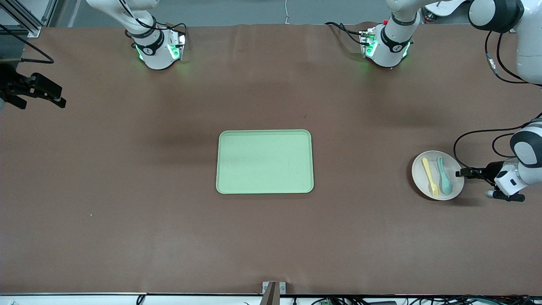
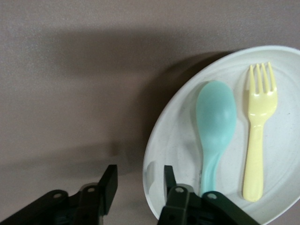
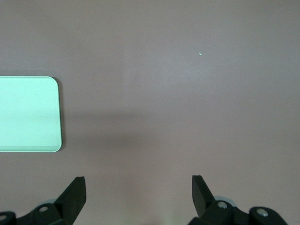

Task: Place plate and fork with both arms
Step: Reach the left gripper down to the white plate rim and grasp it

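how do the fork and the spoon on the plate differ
The fork is pale yellow, while the spoon is teal-blue. The fork ends in short tines; the spoon ends in a rounded bowl. The spoon lies closer to the left gripper, whose open fingers straddle the rim of the plate; the fork lies more toward the tray. Both are small plastic pieces lying side by side, roughly parallel, on the plate.

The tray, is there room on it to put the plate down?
Yes. The tray is bare from rim to rim, with open table all around. To the right of the tray, the left gripper straddles the plate rim, fork and spoon inside.
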